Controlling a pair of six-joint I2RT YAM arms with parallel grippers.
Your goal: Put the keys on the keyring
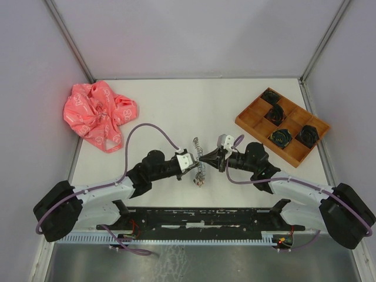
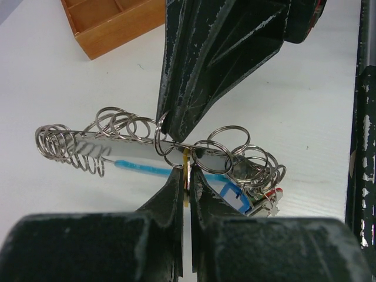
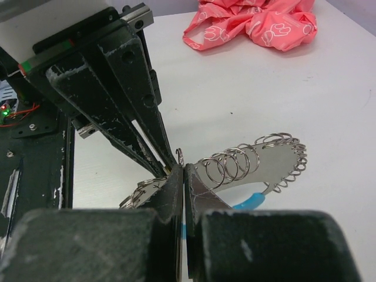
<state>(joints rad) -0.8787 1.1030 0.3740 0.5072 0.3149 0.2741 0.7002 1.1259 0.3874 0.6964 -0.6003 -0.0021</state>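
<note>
Silvery wire keyrings (image 2: 56, 143) string along a flat metal strip (image 2: 130, 152).

Overhead camera high above the ring bundle (image 1: 198, 161), looking down from its near side, left wrist camera tight on it, wooden tray (image 2: 111, 23) beyond, right wrist camera tight from the opposite side, pink bag (image 3: 252, 23) beyond, bundle in all three.

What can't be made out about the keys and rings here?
Top external: ring bundle too small to separate keys from rings.
Left wrist: left gripper fingers cover which piece they pinch; wooden tray cut off by the top edge.
Right wrist: right gripper fingers hide its grip point.
</note>
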